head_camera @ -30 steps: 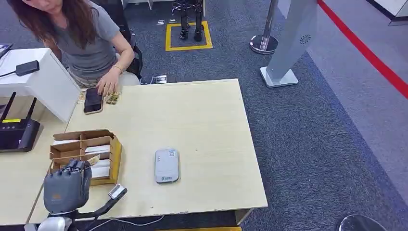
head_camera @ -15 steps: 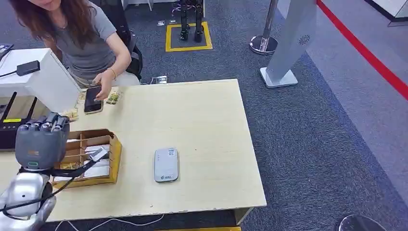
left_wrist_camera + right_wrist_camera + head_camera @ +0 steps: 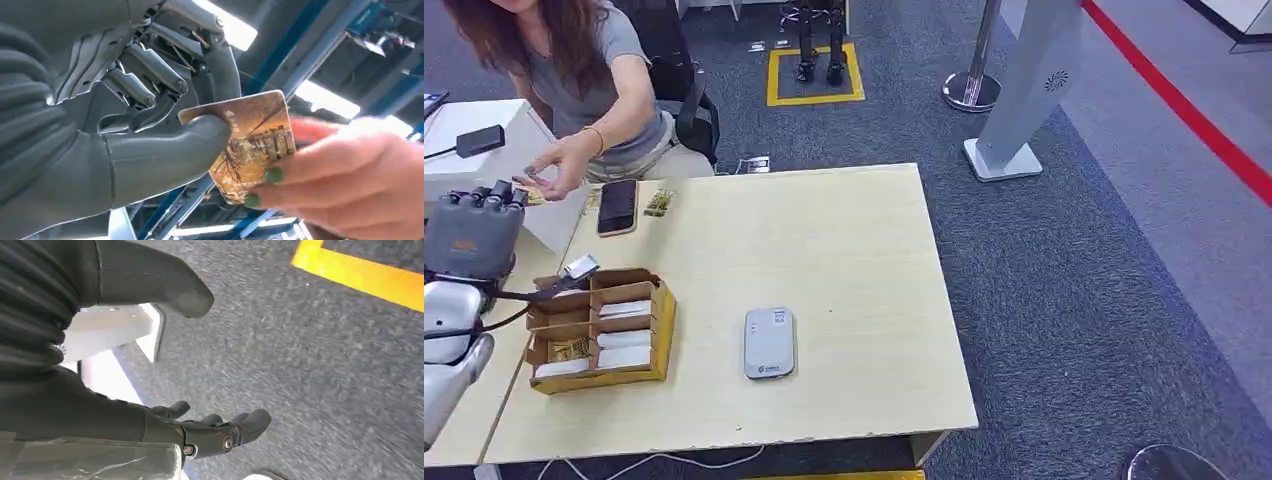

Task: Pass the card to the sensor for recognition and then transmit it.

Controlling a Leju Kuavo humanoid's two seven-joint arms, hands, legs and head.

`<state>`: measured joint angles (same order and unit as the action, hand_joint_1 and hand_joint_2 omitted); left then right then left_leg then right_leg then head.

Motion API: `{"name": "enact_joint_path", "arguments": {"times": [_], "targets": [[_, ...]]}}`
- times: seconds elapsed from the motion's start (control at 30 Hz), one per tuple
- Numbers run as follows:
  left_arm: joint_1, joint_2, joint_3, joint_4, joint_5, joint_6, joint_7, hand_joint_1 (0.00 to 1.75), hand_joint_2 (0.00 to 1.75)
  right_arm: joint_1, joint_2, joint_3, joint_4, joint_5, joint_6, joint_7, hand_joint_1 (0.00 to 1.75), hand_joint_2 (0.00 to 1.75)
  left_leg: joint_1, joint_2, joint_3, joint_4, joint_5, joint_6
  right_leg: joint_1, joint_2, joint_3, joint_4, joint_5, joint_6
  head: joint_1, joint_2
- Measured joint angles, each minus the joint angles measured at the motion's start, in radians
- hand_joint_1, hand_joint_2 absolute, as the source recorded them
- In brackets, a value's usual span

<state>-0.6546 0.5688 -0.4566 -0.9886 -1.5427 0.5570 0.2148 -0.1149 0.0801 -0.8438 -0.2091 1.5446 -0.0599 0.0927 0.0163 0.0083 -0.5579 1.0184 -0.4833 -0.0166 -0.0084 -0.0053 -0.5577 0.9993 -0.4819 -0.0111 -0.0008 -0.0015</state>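
My left hand (image 3: 472, 235) is raised at the table's far left, its back toward the head camera. The left wrist view shows its thumb and fingers (image 3: 165, 150) pinching a golden picture card (image 3: 252, 142). A person's hand (image 3: 345, 175) with green nails grips the card's other end; in the head view that hand (image 3: 562, 165) reaches in from the back left and meets the card (image 3: 532, 196). The white card sensor (image 3: 770, 343) lies flat on the table, well to the right of my left hand. My right hand (image 3: 210, 432) hangs over grey carpet, fingers apart and holding nothing.
A cardboard divider box (image 3: 600, 330) with several cards stands near the table's (image 3: 844, 250) front left. A black phone (image 3: 617, 206) and small gold items (image 3: 660, 203) lie at the back left. A white box (image 3: 484, 150) stands by the seated person (image 3: 594, 70).
My left hand has risen from the table's front edge, past the cardboard box, toward the person. The person's hand left the phone and took hold of the card.
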Motion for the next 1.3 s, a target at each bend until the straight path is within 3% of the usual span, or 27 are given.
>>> {"name": "enact_joint_path", "arguments": {"times": [0.23,0.27,0.3,0.33,0.93,1.03,1.17,1.3], "targets": [[-0.070,-0.012,-0.009,0.119,0.000,0.005,-0.041,1.75,1.75,0.022,0.020,0.000,0.008,-0.026,-0.002,0.006,0.00,1.75,0.000,0.000,0.000,0.000,0.000,0.000,0.001,0.000,-0.001,0.000,0.000,0.000,0.000,0.000],[-0.077,-0.018,-0.009,0.129,0.000,0.009,-0.046,1.38,1.75,0.023,0.024,0.000,0.008,-0.030,-0.002,0.006,0.00,1.75,0.000,0.000,0.000,0.000,0.000,0.000,0.001,0.000,-0.001,0.000,0.000,0.000,0.000,0.000],[-0.081,-0.024,-0.009,0.137,0.000,0.011,-0.048,1.38,1.75,0.023,0.026,-0.001,0.009,-0.031,-0.002,0.005,0.00,1.75,0.000,0.000,0.000,0.000,0.000,0.000,0.001,0.000,-0.001,0.000,0.000,0.000,0.000,0.000],[-0.086,-0.029,-0.009,0.143,0.000,0.013,-0.049,0.00,1.75,0.023,0.029,-0.001,0.009,-0.034,-0.002,0.005,0.00,1.75,0.000,0.000,0.000,0.000,0.000,0.000,0.001,0.000,-0.001,0.000,0.000,0.000,0.000,0.000],[-0.092,-0.095,-0.002,0.158,0.006,0.061,-0.057,0.00,1.75,0.024,0.040,-0.012,0.010,-0.063,-0.009,0.008,0.00,1.75,0.000,0.001,-0.001,0.000,0.000,0.000,0.000,0.000,-0.001,0.000,0.000,0.000,0.000,0.000],[-0.009,-0.114,0.038,0.053,0.081,0.063,-0.096,0.00,1.75,0.032,0.040,-0.022,0.010,-0.081,-0.022,0.008,0.00,1.75,0.000,0.001,-0.001,0.000,0.000,0.000,0.000,0.001,-0.001,0.000,0.000,0.000,0.000,0.000],[0.153,-0.155,0.124,-0.153,0.324,0.051,-0.169,0.00,1.75,0.040,0.041,-0.036,0.010,-0.088,-0.022,0.014,0.00,1.75,-0.001,0.005,-0.001,0.000,-0.001,0.001,-0.001,0.004,-0.002,0.000,0.000,0.000,0.000,0.000],[0.269,-0.178,0.193,-0.316,0.376,0.041,-0.188,0.00,1.75,0.048,0.041,-0.045,0.010,-0.090,-0.021,0.015,0.00,1.75,-0.001,0.005,-0.002,0.000,-0.001,0.001,-0.001,0.004,-0.003,0.000,0.000,0.000,0.000,0.000]]}}
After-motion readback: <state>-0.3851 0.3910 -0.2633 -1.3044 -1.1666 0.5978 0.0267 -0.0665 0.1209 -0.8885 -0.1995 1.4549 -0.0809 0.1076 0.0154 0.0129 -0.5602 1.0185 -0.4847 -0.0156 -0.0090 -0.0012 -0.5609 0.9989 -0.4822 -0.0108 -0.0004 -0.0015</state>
